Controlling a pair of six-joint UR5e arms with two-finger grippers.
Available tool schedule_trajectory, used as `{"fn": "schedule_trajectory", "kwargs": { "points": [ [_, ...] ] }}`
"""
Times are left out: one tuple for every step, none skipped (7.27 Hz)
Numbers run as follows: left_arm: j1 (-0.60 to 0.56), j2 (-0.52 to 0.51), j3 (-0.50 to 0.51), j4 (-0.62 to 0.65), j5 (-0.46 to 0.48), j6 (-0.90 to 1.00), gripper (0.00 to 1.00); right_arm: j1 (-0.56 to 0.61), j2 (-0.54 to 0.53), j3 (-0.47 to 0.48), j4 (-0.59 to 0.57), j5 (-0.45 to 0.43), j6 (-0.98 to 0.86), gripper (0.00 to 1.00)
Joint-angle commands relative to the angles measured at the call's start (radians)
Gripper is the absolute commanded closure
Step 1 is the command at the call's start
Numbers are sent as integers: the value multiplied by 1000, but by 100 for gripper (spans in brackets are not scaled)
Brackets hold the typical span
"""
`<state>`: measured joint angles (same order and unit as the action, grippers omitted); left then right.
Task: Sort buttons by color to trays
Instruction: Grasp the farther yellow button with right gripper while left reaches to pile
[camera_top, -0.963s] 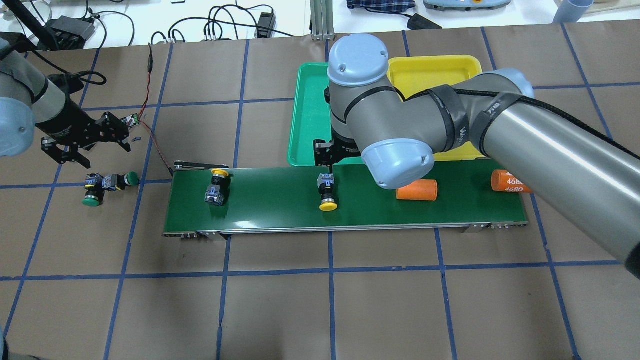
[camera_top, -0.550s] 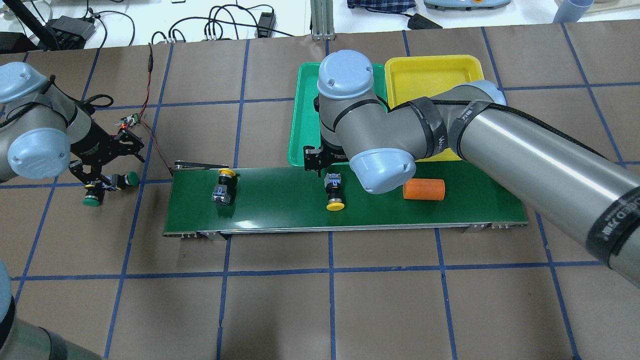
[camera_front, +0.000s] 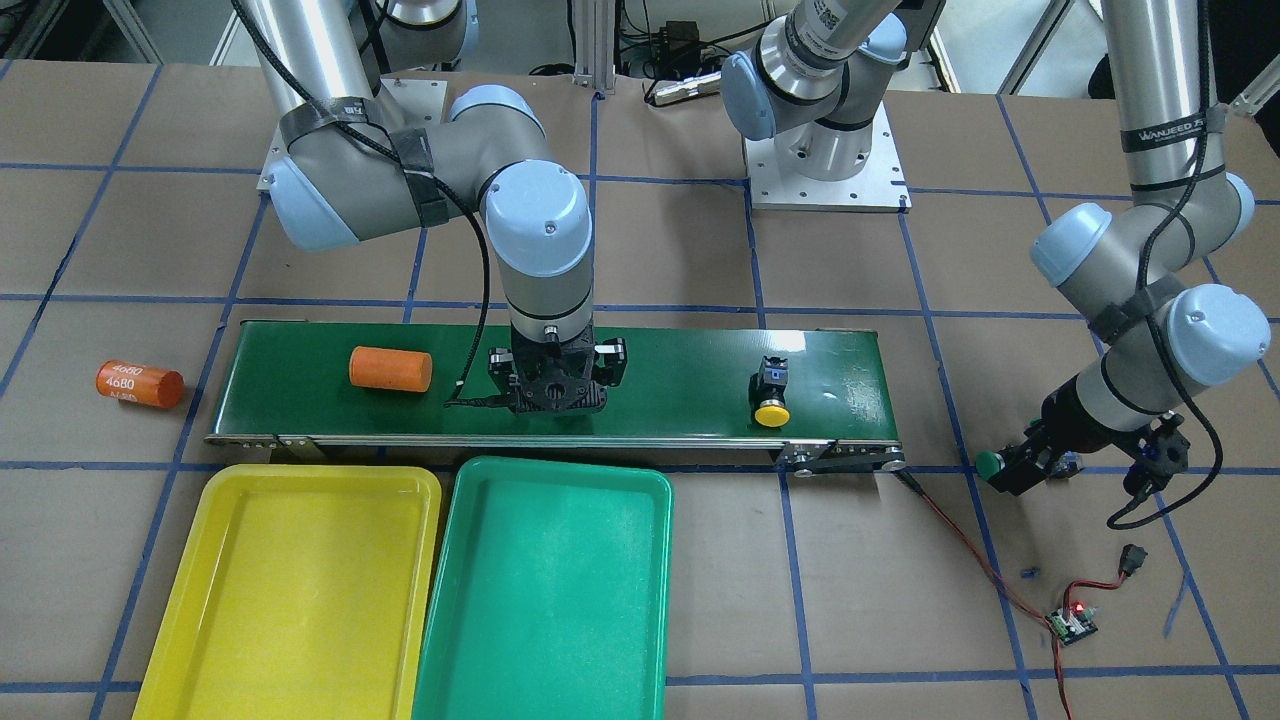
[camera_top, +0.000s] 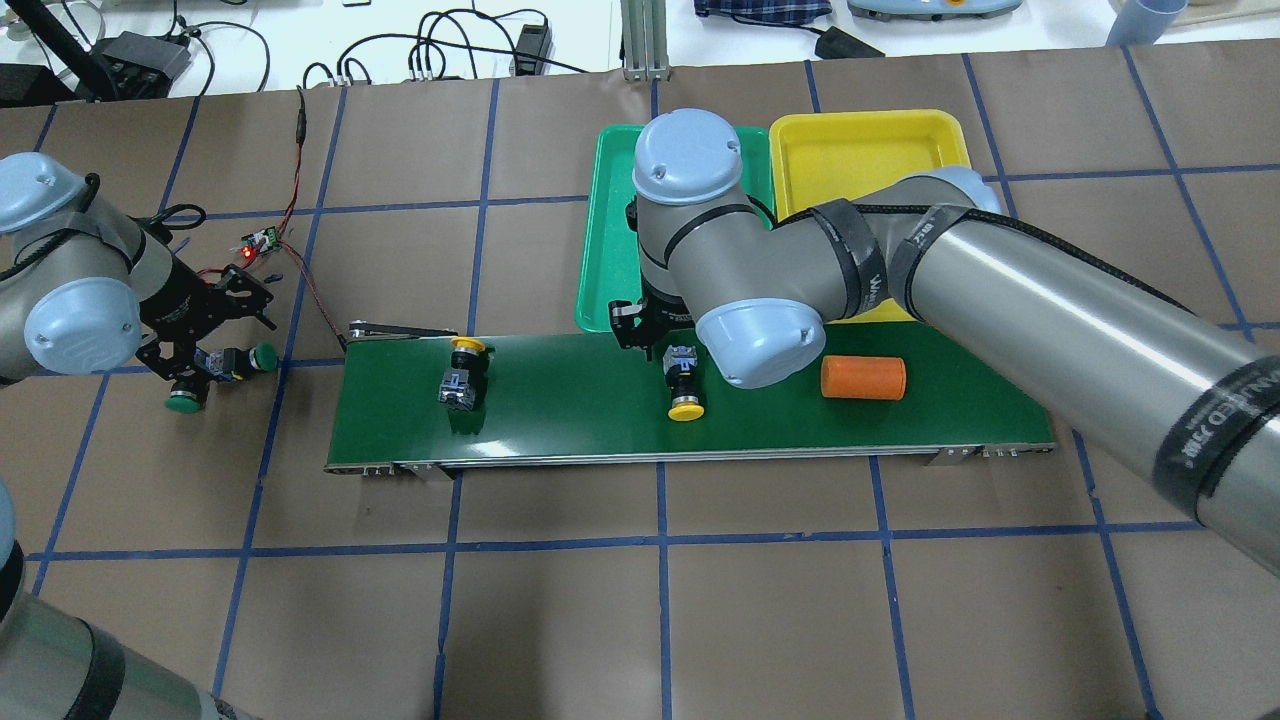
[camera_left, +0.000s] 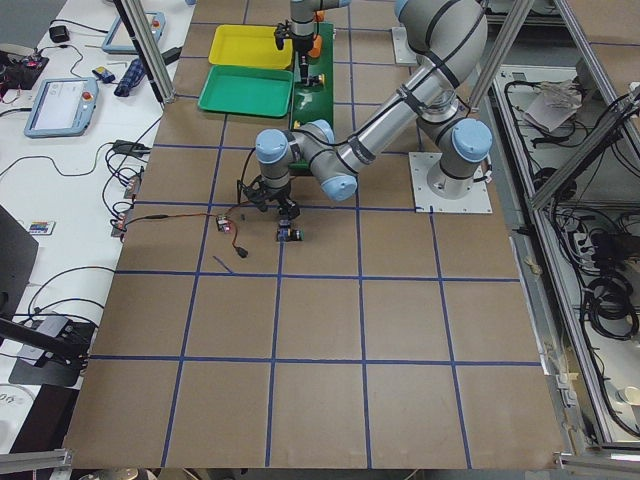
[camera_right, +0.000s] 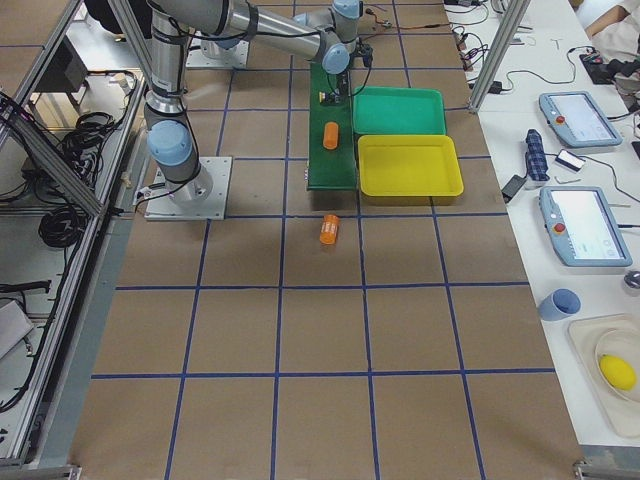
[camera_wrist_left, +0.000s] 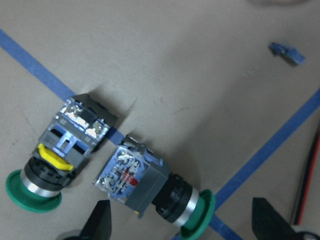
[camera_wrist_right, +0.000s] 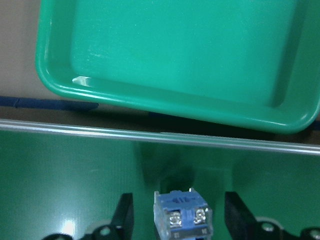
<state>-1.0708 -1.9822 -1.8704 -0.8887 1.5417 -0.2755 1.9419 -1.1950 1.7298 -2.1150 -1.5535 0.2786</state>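
One yellow button lies on the belt. My right gripper is open just over its body, which sits between the fingers with gaps in the right wrist view. The second yellow button lies further left on the belt. Two green buttons lie on the table, left of the belt. My left gripper is open and low over them, its fingers either side of the right one. The green tray and yellow tray hold nothing.
The dark-green conveyor belt carries an orange cylinder. A second orange cylinder lies on the table off the belt's end. A small circuit board with red wires lies behind my left gripper.
Both yellow buttons and one cylinder have ridden right along the belt; the other cylinder has left it. My left gripper came down over the green buttons. My right gripper shifted left over its button.
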Motion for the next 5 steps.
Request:
{"fn": "schedule_trajectory", "kwargs": {
  "points": [
    [2,-16,10,4,-2,-33,0,-1,3,1,10,-83,-33,84],
    [2,-23,10,4,-3,-48,0,-1,2,-1,12,-132,-74,93],
    [3,-26,2,4,0,-65,0,-7,-3,-3,9,-140,-79,100],
    [8,-26,-1,-7,3,-74,0,-15,-8,-15,9,-143,-87,100],
    [9,-30,2,-6,2,-91,0,-32,-15,-28,-2,-160,-122,100]
  ]
}}
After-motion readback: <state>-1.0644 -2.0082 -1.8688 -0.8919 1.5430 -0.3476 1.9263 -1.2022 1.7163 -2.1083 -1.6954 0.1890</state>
